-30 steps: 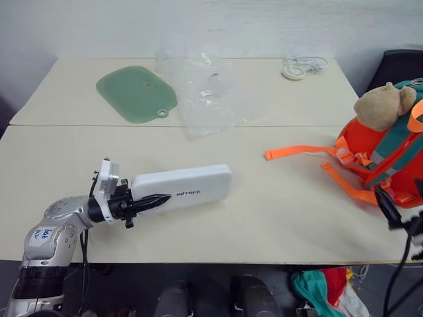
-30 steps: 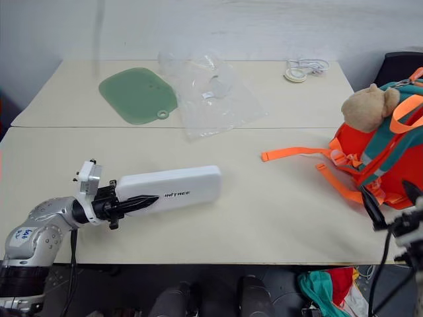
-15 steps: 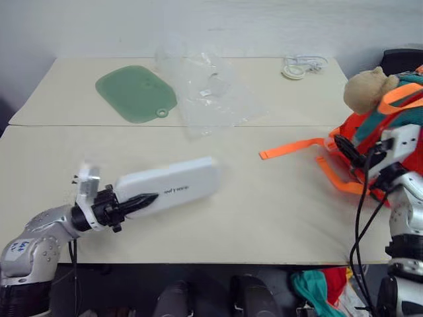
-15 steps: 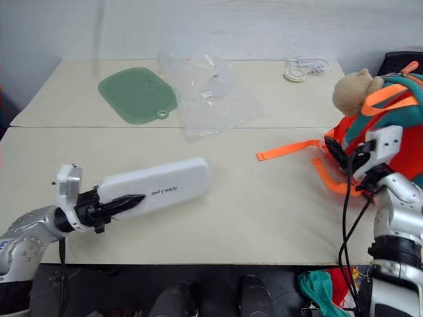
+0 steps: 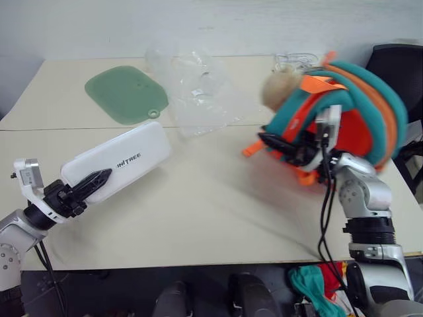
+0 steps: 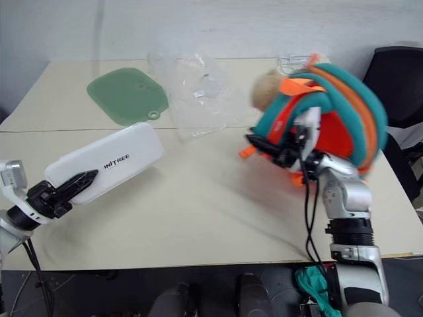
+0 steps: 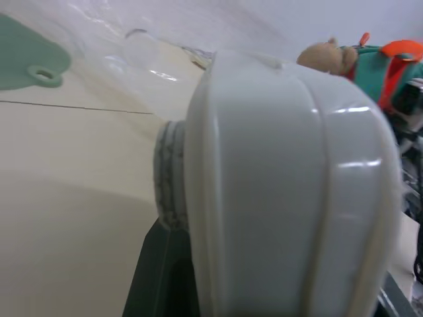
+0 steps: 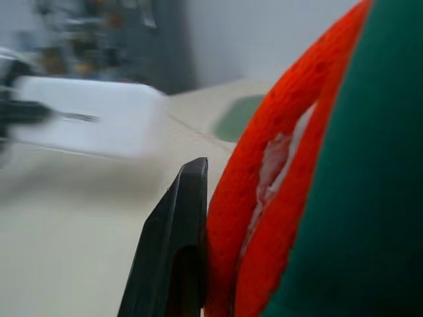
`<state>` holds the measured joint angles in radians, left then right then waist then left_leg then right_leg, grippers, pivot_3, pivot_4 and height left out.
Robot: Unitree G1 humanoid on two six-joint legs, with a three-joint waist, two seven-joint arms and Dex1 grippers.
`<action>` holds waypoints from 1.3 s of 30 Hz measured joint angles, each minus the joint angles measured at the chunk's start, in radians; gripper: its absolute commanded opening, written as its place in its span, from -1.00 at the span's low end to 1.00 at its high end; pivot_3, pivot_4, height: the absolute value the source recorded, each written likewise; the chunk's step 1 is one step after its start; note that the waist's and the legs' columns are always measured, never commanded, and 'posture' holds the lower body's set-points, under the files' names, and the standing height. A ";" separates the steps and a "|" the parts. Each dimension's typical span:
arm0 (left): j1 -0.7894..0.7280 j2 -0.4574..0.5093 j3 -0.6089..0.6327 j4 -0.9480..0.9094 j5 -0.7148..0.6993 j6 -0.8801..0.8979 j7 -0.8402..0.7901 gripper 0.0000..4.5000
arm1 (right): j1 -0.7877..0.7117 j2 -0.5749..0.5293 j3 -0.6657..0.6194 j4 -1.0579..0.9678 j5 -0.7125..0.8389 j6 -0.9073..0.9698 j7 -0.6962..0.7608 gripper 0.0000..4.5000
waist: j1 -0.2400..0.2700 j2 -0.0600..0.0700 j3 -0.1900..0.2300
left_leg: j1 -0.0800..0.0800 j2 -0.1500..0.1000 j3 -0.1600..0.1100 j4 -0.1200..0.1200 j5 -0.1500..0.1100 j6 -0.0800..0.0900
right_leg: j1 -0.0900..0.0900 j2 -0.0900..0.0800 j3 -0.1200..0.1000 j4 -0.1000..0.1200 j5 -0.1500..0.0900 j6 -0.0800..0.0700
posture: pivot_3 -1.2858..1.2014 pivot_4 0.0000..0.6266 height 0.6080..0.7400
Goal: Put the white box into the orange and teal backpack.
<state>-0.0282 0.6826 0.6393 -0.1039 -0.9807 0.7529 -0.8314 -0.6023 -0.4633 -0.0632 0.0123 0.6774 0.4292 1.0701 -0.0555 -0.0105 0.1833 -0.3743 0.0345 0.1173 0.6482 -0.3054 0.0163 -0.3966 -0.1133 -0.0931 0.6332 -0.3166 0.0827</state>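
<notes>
L gripper is clamped on the near end of the long flat white rectangular box, w/ the far end tipped up off the beige table toward 1 o'clock, prob. so it can slide end-first into an opening. The box sits at about 9 o'clock in the head views. R gripper is closed on the small rounded orange and teal backpack by its orange trim, holding it at 3 o'clock w/ the tan plush toy on top, likely to present the mouth toward the box. Box and pack are well apart. The green flat mat and clear plastic bag lie at 11–12 o'clock, out of the way.
</notes>
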 measured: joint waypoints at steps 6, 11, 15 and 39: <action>0.075 0.000 0.072 -0.028 -0.039 0.014 0.023 -0.48 | 0.042 -0.072 0.055 -0.281 0.228 0.279 0.026 -0.70 | 0.016 0.000 0.000 | -0.003 -0.001 -0.001 0.001 -0.005 0.003 | 0.000 -0.001 0.000 -0.005 0.000 0.000 | 0.03 -0.52 1.00; 0.141 0.007 0.143 -0.114 -0.074 0.019 0.024 -0.48 | 0.103 -0.208 0.015 -0.304 0.274 0.355 0.078 -0.70 | 0.029 -0.002 -0.001 | -0.003 -0.003 -0.002 0.002 -0.009 0.005 | 0.001 -0.003 0.000 -0.011 0.000 0.000 | 0.03 -0.52 1.00; 0.143 0.021 0.178 -0.232 -0.168 0.031 0.044 -0.48 | 0.087 -0.212 -0.005 -0.248 0.251 0.333 0.075 -0.70 | 0.028 -0.003 0.000 | -0.003 -0.003 -0.002 0.003 -0.008 0.004 | 0.002 -0.004 0.000 -0.011 0.000 0.000 | 0.03 -0.52 1.00; -0.115 0.163 -0.140 -0.161 0.005 -0.099 -0.074 -0.48 | 0.107 -0.141 0.057 -0.246 0.163 0.291 0.101 -0.70 | 0.030 -0.003 0.000 | -0.002 -0.003 -0.001 0.003 -0.005 0.003 | 0.001 -0.001 -0.001 -0.007 0.000 0.000 | 0.03 -0.52 1.00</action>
<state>-0.1428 0.8460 0.4988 -0.2644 -0.9755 0.6538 -0.9052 -0.4951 -0.6038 -0.0064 -0.2334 0.8408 0.7204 1.1709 -0.0254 -0.0135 0.1834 -0.3761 0.0317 0.1166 0.6514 -0.3107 0.0190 -0.3956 -0.1147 -0.0942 0.6265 -0.3166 0.0828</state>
